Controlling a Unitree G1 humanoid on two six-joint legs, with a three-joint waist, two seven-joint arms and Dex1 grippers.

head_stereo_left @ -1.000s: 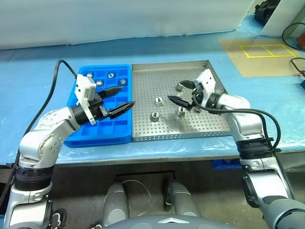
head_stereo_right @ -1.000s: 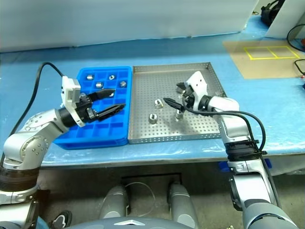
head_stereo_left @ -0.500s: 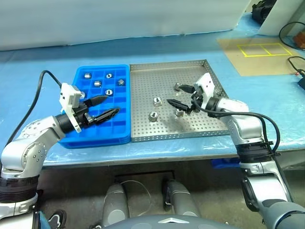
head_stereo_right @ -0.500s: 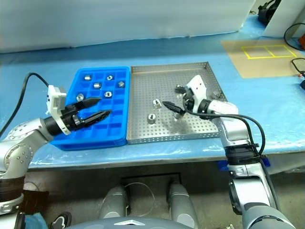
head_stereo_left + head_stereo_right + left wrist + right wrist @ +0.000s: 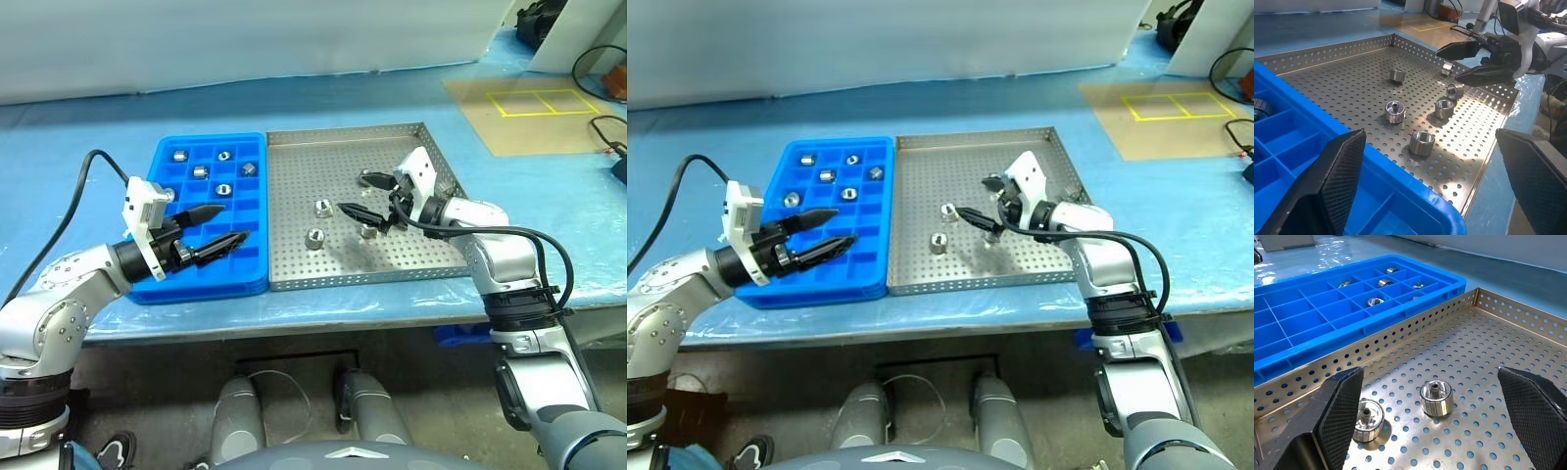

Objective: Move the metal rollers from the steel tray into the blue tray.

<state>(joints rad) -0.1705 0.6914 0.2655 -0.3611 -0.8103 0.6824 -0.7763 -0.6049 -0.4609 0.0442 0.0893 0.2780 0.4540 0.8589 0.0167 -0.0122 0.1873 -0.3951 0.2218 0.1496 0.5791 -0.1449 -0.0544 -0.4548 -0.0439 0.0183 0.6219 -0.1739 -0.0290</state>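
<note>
A long table covered in light blue sheeting (image 5: 88,147) fills the scene, with a pale wall behind it and, toward the far right corner, a tan mat (image 5: 534,116) marked with a yellow rectangle. At the left, the left gripper (image 5: 218,227) hangs over the near part of the blue tray (image 5: 196,281), its two black fingers spread wide and holding nothing, pointing toward the steel tray. The blue tray lies flat with its long side touching the left rim of the steel tray (image 5: 431,264). Six of the metal rollers sit in its far compartments, each in its own cell: one (image 5: 180,155) in the back left, one (image 5: 224,155) further right in the same row, one (image 5: 200,172) and one (image 5: 249,169) in the next row, one (image 5: 224,189) nearer, and one (image 5: 167,195) just behind the left gripper's white camera block. The near compartments are bare. On the perforated floor of the steel tray lie more rollers: one (image 5: 321,207) and one (image 5: 314,237) left of centre, and one (image 5: 370,230) lying just below the fingers of the right gripper (image 5: 364,194). That gripper hovers over the middle of the steel tray, pointing left toward the blue tray, its jaws wide apart and empty. The left wrist view shows two further rollers close under and behind it.
</note>
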